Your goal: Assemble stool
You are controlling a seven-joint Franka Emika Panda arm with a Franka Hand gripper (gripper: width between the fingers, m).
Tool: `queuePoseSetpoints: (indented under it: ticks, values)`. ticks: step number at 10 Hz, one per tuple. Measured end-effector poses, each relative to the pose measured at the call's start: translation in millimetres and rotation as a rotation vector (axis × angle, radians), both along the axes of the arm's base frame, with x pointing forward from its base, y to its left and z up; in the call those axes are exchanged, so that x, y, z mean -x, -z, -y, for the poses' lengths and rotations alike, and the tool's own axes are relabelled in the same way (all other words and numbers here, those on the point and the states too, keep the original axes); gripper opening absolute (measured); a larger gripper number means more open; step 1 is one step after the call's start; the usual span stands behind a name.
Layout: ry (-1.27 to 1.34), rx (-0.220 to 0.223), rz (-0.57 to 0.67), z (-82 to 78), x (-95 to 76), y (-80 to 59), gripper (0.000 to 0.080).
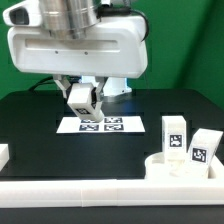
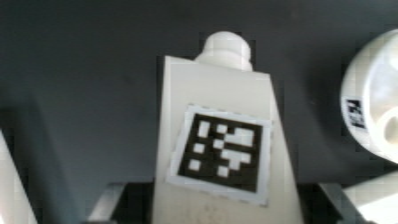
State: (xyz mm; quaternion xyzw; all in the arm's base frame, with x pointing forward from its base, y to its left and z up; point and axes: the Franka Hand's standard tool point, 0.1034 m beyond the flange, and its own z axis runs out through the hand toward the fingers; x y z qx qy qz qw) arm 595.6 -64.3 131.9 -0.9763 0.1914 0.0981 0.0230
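My gripper [image 1: 82,98] is shut on a white stool leg [image 1: 80,101] with a black-and-white tag and holds it well above the table, over the marker board [image 1: 97,124]. In the wrist view the leg [image 2: 221,110] runs between my two dark fingers [image 2: 121,202], tag facing the camera and a round peg at its far end. My gripper [image 2: 228,200] grips its near end. Two more tagged legs [image 1: 175,134] [image 1: 204,148] stand at the exterior view's right, in the round seat disc [image 1: 178,164]. A rounded white part [image 2: 370,100] shows at the wrist view's edge.
A long white border rail [image 1: 100,196] runs along the front of the black table. A small white piece [image 1: 3,154] lies at the exterior view's left edge. The arm's large white body fills the upper part of the exterior view.
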Motion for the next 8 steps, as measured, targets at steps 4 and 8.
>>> queuePoseSetpoints:
  ticks: [4,8]
  values:
    - [-0.009,0.084,0.249,-2.4,-10.9,5.4,0.0327]
    - [0.002,0.117,0.406,-45.7,-34.2,-6.6,0.0327]
